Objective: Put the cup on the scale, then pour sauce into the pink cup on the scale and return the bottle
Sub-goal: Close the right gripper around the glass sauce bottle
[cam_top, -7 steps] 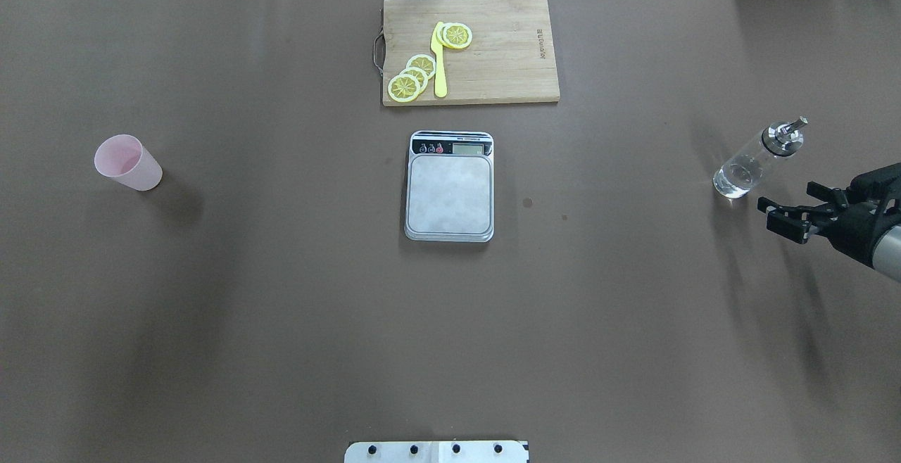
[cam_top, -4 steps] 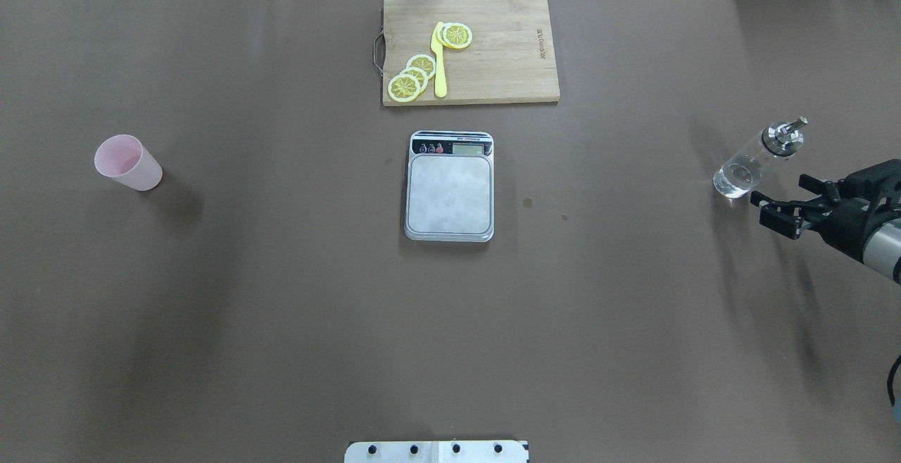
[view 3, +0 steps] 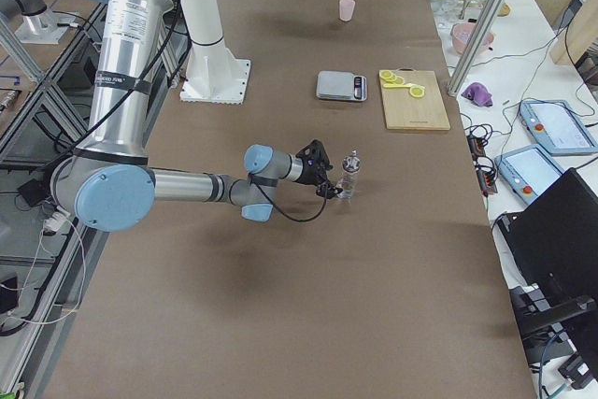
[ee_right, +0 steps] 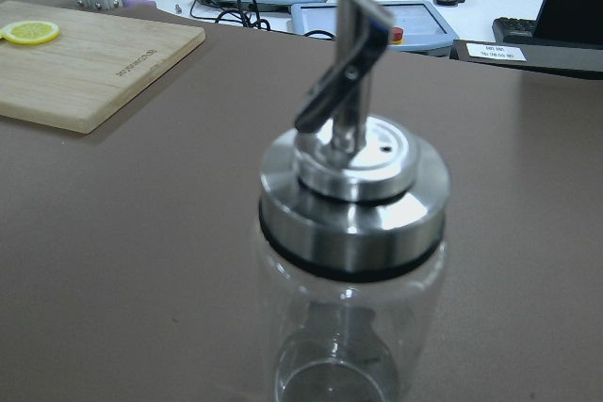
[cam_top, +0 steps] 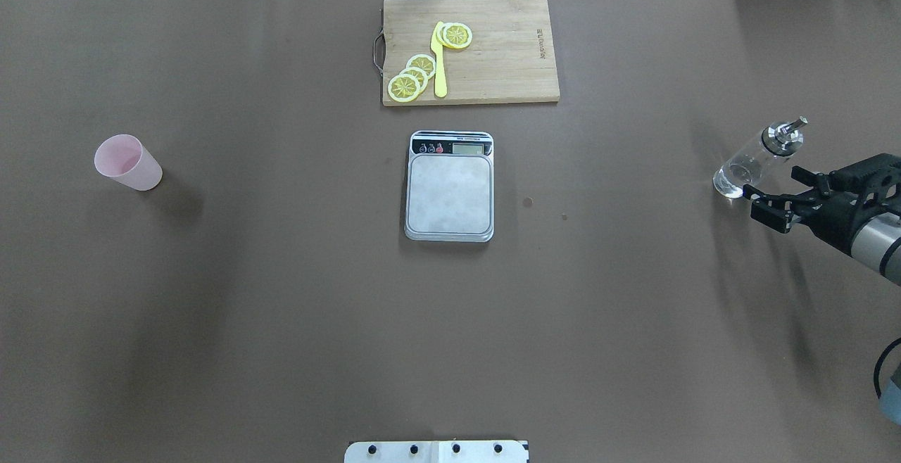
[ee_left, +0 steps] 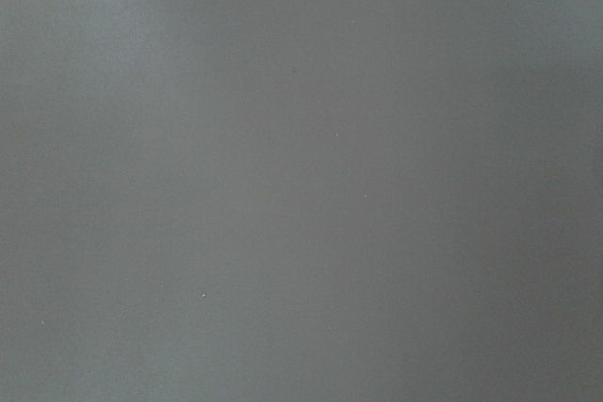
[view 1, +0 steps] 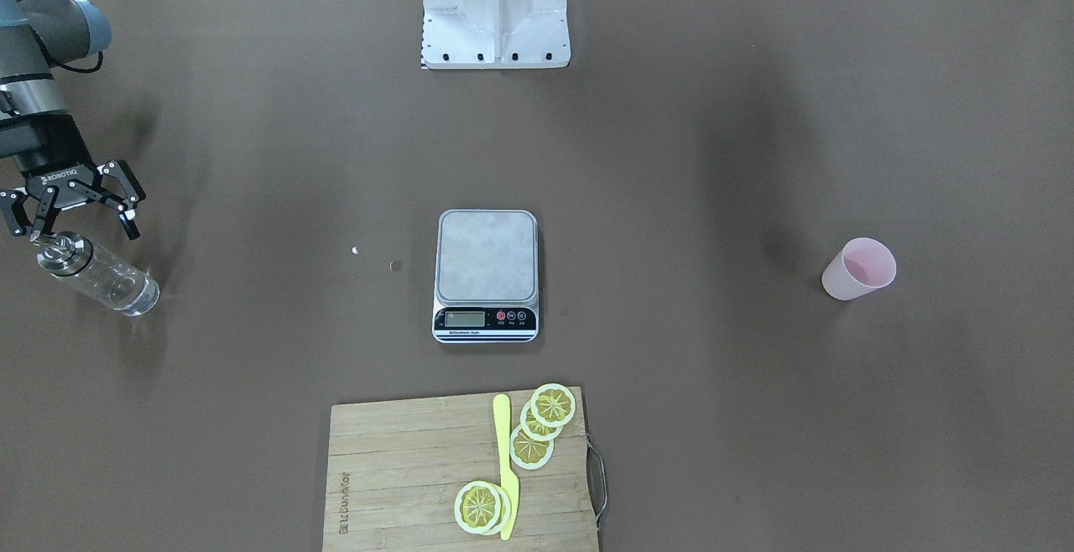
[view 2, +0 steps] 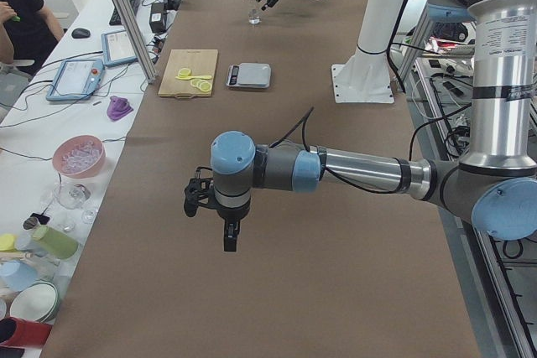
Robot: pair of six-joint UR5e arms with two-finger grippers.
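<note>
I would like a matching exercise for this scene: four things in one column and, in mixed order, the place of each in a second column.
Things:
1. cup
2. scale
3. bottle
4. lemon slices

Places:
a. on the cutting board
b. middle of the table
c. just in front of the open right gripper
d. alone on the robot's left side

Pairs: 1-d, 2-b, 3-c, 4-a.

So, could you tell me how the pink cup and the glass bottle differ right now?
The cup is opaque pale pink and open-topped; the bottle is clear glass with a metal pourer cap. The cup stands on the robot's left with no gripper near; the bottle stands on its right, the open right gripper close beside it. Both are upright on the table, off the scale, and unheld.
</note>
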